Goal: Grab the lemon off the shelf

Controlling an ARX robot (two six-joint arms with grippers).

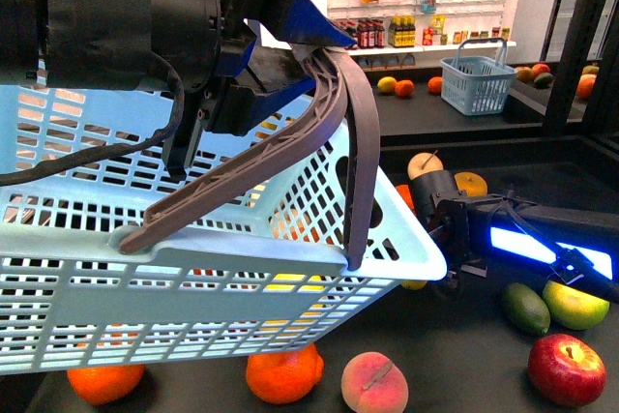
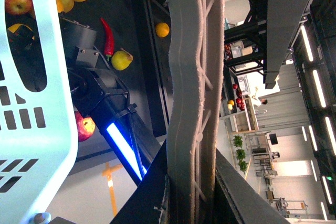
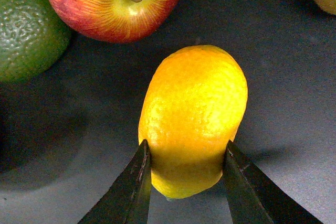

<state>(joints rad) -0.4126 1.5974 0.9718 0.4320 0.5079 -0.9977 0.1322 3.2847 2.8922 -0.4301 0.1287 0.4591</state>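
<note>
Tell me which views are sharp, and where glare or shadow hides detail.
Right wrist view: lemon sharp, evenly lit, soft shadow on the shelf deck. Front view: the blue light strip blooms white. Left wrist view: basket handle washed out pale; ceiling lights glare.

Front: facing the shelf point(image 1: 455, 336), basket point(image 1: 193, 278) very near.
Left wrist: close along the basket handle point(image 2: 191, 103).
Right wrist: close on the lemon point(image 3: 191, 119).
Shared: basket, front and left wrist.

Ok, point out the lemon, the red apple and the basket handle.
lemon point(image 3: 191, 119), right wrist view, middle of its peel.
red apple point(image 3: 100, 9), right wrist view, skin beside the stem.
basket handle point(image 1: 232, 176), front view, its long grey bar.
</note>
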